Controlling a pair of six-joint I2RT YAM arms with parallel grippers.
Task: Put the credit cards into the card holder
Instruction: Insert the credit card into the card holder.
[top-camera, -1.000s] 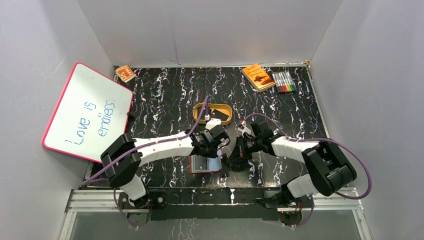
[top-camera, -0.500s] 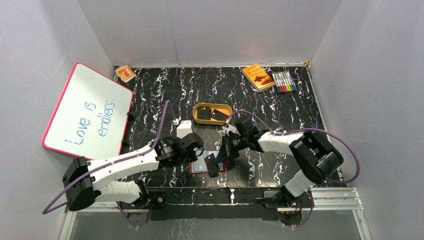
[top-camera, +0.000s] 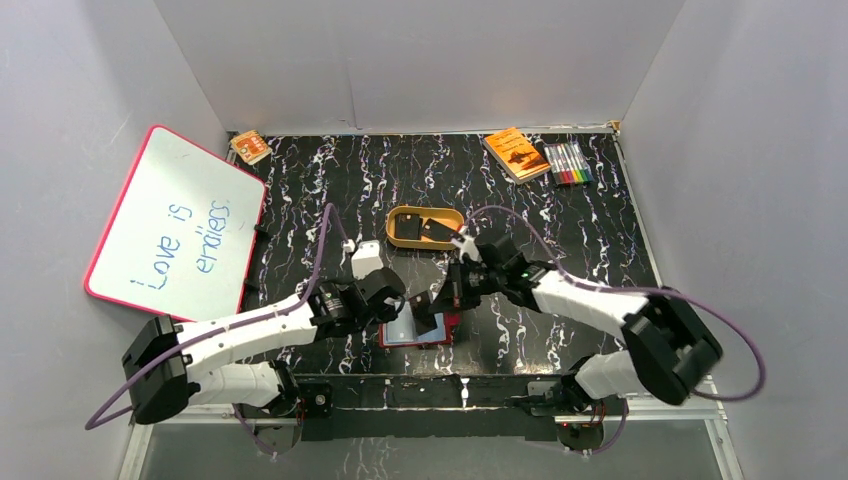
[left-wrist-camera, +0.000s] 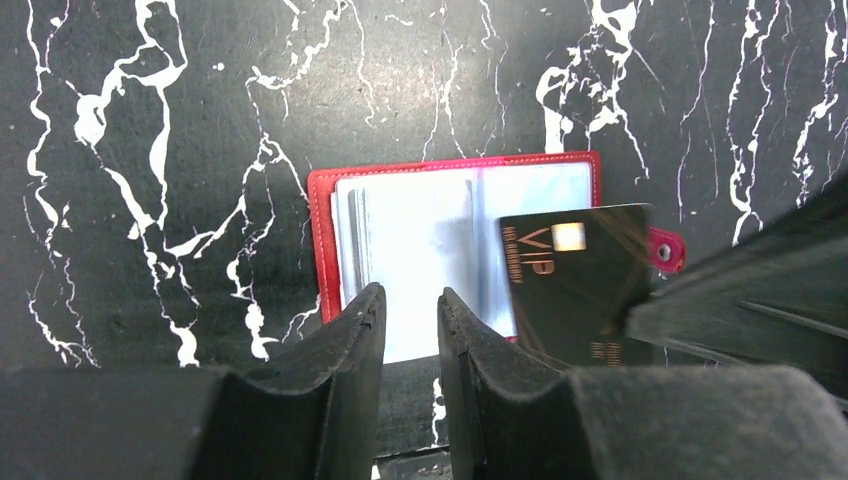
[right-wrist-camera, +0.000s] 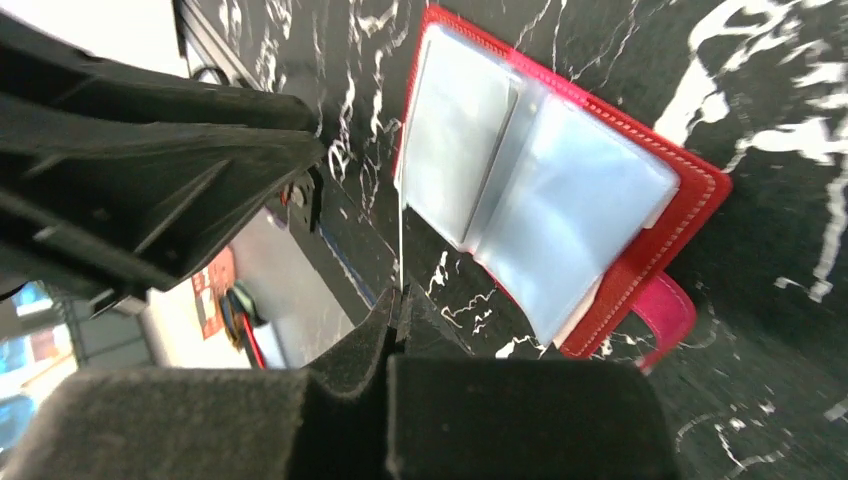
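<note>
insertion step in hand. black card (left-wrist-camera: 575, 275) pinched in clenched right tool (right-wrist-camera: 395, 305), tilted over open holder (left-wrist-camera: 410, 240) flat on worktop (top-camera: 600, 200). left tool (left-wrist-camera: 410, 305) slightly parted, empty, above holder's near edge. next: probably lining card's edge with a clear pocket mouth, then sliding in. no card seen in pockets; more dark cards (top-camera: 420, 229) in tan dish (top-camera: 392, 235) behind.

Top view, lower centre: card holder (top-camera: 408, 331) mostly in view between both grippers, pockets unreadable. Left wrist: credit card (left-wrist-camera: 575, 275) lower right corner hidden behind right gripper (left-wrist-camera: 690, 310). Card holder bottom edge sits behind left gripper (left-wrist-camera: 405, 300) fingers, which run off the frame bottom. Right wrist: credit card edge-on, just a thin line, face not visible; lower-left background blurred. Dish (top-camera: 395, 232) contents: two dark cards.
</note>
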